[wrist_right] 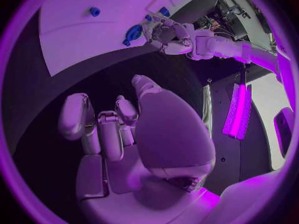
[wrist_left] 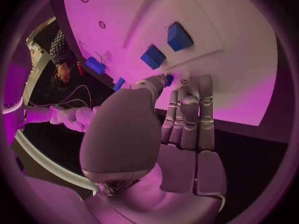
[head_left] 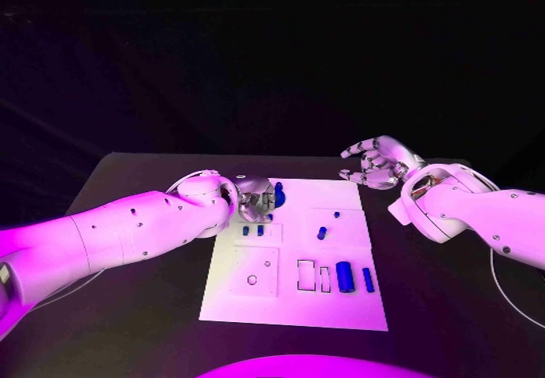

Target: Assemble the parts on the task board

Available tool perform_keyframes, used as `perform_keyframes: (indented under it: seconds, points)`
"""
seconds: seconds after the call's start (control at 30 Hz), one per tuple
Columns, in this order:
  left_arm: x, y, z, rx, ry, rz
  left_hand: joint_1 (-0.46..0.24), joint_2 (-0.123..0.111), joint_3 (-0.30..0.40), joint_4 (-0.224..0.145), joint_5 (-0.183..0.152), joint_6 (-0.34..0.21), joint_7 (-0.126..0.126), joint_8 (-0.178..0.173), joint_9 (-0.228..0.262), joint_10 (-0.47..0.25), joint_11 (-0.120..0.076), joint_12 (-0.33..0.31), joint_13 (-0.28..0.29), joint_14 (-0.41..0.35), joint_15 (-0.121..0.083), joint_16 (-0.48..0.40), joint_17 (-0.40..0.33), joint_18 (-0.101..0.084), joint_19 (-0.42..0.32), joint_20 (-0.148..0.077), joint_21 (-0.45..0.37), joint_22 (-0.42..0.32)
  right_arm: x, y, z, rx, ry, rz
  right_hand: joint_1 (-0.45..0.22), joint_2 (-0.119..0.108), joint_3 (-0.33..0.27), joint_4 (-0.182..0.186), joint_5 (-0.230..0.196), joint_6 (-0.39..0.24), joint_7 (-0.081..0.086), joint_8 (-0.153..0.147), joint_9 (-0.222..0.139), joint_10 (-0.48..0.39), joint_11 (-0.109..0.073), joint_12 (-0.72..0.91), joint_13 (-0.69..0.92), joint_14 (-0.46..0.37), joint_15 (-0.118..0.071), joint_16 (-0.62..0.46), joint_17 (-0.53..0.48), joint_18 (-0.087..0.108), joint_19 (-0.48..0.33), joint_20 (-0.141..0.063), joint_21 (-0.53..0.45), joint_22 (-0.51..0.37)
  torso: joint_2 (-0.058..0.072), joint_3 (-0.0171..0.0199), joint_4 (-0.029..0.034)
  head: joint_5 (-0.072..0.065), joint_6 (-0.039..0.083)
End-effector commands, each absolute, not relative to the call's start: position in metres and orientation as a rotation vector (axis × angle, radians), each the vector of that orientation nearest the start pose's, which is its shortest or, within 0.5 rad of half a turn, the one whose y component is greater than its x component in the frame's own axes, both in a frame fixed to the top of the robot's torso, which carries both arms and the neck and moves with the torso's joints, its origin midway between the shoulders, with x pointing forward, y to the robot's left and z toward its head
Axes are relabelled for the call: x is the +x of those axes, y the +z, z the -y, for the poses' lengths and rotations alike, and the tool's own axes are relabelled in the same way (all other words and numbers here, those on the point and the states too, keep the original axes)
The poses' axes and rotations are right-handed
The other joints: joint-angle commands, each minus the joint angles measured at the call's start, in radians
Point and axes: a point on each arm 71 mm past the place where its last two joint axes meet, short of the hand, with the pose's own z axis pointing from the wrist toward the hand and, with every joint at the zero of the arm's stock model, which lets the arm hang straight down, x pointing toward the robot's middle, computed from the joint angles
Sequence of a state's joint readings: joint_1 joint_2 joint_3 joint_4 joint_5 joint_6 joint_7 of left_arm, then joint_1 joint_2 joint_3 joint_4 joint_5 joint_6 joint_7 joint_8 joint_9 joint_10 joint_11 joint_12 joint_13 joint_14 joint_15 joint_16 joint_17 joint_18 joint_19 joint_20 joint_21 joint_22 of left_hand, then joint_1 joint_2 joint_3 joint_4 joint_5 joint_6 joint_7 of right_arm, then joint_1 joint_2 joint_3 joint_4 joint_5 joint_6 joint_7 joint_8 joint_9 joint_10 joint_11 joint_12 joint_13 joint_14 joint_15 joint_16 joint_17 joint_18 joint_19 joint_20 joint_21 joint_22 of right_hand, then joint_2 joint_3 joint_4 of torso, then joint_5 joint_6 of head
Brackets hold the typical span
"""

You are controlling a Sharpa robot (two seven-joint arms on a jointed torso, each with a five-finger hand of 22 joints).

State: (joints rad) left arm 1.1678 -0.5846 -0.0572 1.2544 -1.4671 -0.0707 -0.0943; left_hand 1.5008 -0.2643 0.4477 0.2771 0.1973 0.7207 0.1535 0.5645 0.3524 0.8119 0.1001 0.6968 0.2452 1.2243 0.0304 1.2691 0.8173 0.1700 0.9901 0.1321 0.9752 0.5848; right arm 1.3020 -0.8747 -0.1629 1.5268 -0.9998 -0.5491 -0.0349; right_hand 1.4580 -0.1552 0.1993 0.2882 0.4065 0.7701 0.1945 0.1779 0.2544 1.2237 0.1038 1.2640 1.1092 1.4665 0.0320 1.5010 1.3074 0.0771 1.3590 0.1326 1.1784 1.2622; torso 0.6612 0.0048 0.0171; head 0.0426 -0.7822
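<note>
A: Task board [head_left: 341,311]?
B: Flat, matte white, mid-table, long axis near-to-far. Blue parts [head_left: 344,276]: smooth short cylinders lying near-to-far at right near side.
A: Hands?
B: Left hand [head_left: 254,198] low over board's far-left corner, grasp cannot be told. Right hand [head_left: 378,163] raised off far-right corner, fingers apart, empty.

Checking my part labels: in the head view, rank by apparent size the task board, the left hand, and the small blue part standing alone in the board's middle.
1. task board
2. left hand, partly hidden by its wrist
3. small blue part
</note>
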Motion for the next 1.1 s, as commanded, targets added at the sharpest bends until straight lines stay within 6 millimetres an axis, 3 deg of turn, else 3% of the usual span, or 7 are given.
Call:
perform_keyframes:
  seconds: [0.03,0.47,1.1]
  points:
    - [0.5132,-0.2406,-0.1385,0.302,-0.601,-1.962,0.008,-0.005,0.01,0.0,-0.004,0.014,-0.001,-0.004,-0.007,0.013,-0.003,-0.007,-0.006,0.012,-0.002,0.013,0.013,0.014,0.004,-0.005,0.008,0.005,0.4912,-0.1703,0.2265,0.272,0.792,-1.568,-0.011,-0.002,0.005,0.0,0.003,0.006,-0.002,0.003,-0.001,-0.002,-0.001,0.0,0.001,0.057,-0.008,-0.006,0.061,0.017,-0.002,-0.006,-0.001,0.001,-0.001,0.0004,0.0011,0.0,0.0]
    - [0.5115,-0.241,-0.1344,0.305,-0.618,-1.968,0.015,-0.002,0.057,-0.015,-0.006,0.065,-0.011,-0.016,-0.031,0.066,-0.015,-0.026,-0.033,0.039,-0.012,0.055,0.054,0.015,0.0,-0.013,0.042,0.028,0.4914,-0.1703,0.2262,0.273,0.792,-1.567,-0.026,0.004,0.012,0.003,0.0,0.008,-0.002,0.005,-0.002,0.0,-0.001,0.002,0.001,0.057,-0.008,-0.006,0.062,0.017,-0.002,-0.006,-0.001,0.002,0.0,0.0002,0.0007,0.0,0.0]
    - [0.5104,-0.2429,-0.1315,0.308,-0.626,-1.984,0.007,-0.003,0.076,-0.024,-0.009,0.073,-0.009,-0.036,-0.045,0.078,-0.014,-0.053,-0.052,0.06,-0.012,0.082,0.085,0.013,0.001,-0.014,0.065,0.047,0.4914,-0.1699,0.2261,0.274,0.794,-1.56,-0.027,0.005,0.013,0.002,0.0,0.009,-0.002,0.005,-0.003,0.0,-0.001,0.003,0.001,0.057,-0.008,-0.006,0.062,0.017,-0.002,-0.006,-0.001,0.002,0.0,0.0001,0.0006,-0.003,-0.001]
